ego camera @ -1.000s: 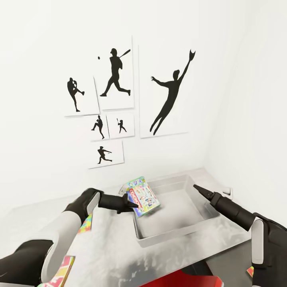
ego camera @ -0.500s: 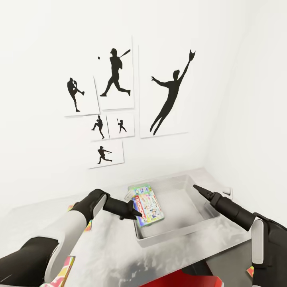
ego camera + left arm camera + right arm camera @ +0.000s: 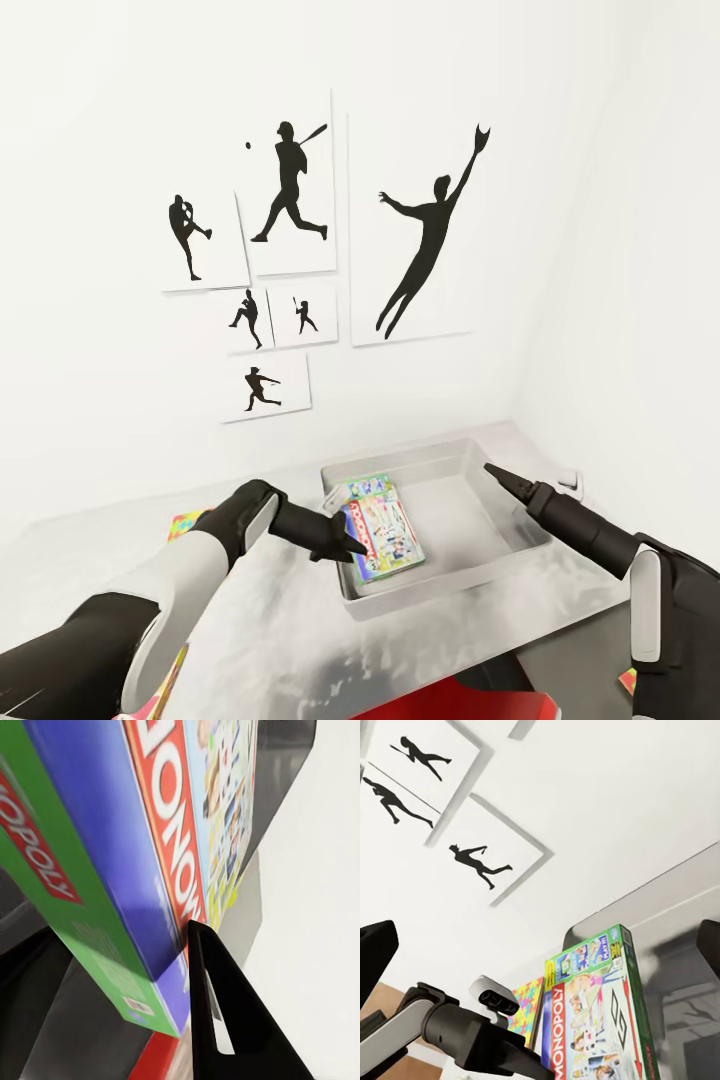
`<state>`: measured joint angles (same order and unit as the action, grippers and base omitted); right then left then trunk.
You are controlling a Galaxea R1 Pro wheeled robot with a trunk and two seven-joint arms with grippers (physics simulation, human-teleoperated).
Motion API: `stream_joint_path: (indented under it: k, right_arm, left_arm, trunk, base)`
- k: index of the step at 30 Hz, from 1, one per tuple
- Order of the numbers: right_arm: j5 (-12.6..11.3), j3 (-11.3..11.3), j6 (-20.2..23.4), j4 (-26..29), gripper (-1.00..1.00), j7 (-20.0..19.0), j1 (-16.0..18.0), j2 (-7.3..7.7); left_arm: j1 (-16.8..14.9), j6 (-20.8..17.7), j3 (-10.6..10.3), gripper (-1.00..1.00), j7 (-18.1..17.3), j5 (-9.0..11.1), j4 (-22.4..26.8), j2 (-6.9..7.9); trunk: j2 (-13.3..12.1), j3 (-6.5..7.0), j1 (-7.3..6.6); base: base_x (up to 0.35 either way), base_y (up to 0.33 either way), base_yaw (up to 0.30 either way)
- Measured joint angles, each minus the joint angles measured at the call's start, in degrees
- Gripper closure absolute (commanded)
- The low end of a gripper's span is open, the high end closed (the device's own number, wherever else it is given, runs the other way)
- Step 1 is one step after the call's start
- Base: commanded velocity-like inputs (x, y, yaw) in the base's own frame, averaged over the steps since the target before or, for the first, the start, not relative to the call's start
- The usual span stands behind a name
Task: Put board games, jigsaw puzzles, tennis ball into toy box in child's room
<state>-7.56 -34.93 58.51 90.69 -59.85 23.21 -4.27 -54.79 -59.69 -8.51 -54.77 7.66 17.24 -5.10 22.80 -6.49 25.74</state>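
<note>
The Monopoly board game, a flat box with a red banner, lies tilted inside the light-grey toy box. My left gripper is shut on the near edge of this box at the tray's left wall; one dark finger presses against the box. Over the tray's far right corner my right gripper hovers open and holds nothing. From the right wrist the game shows inside the tray.
A jigsaw puzzle lies on the grey table left of my left wrist, also seen as a jigsaw. Another colourful sheet shows by my left forearm. White walls with black sports silhouettes close the table's far and right sides.
My left gripper has carried the board game down and to the right, from tilted above the tray's left rim to low inside the tray. The right arm has stayed still.
</note>
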Motion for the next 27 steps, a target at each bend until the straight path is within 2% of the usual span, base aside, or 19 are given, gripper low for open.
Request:
stream_joint_path:
  k: [9, 13, 17, 27]
  right_arm:
    - [0.0, 0.0, 0.0, 0.0, -1.0, 0.0, 0.0, 0.01]
    - [0.0, 0.0, 0.0, 0.0, -1.0, 0.0, 0.0, 0.26]
    - [0.0, -0.1, 0.0, 0.0, -1.0, -0.2, 0.0, 0.77]
    - [0.0, -0.2, -0.2, 0.0, -1.0, -0.3, 0.0, 0.89]
  left_arm:
    - [-0.2, 0.0, 0.0, 1.0, 0.3, 0.1, 0.4, 0.32]
    - [-1.2, 0.1, -0.2, 1.0, 0.6, -0.7, 0.4, 0.51]
    - [-2.5, 0.1, -0.2, 1.0, 0.6, -0.6, 0.4, 0.5]
    - [-3.5, 0.0, -0.2, 1.0, 0.6, -0.7, 0.4, 0.46]
  trunk:
    - [0.0, -0.19, 0.0]
    - [0.0, -0.38, 0.0]
    - [0.0, -0.61, 0.0]
    - [0.0, -1.32, 0.0]
  base:
    - [0.0, 0.0, 0.0]
    - [0.0, 0.0, 0.0]
    - [0.0, 0.0, 0.0]
    - [0.0, 0.0, 0.0]
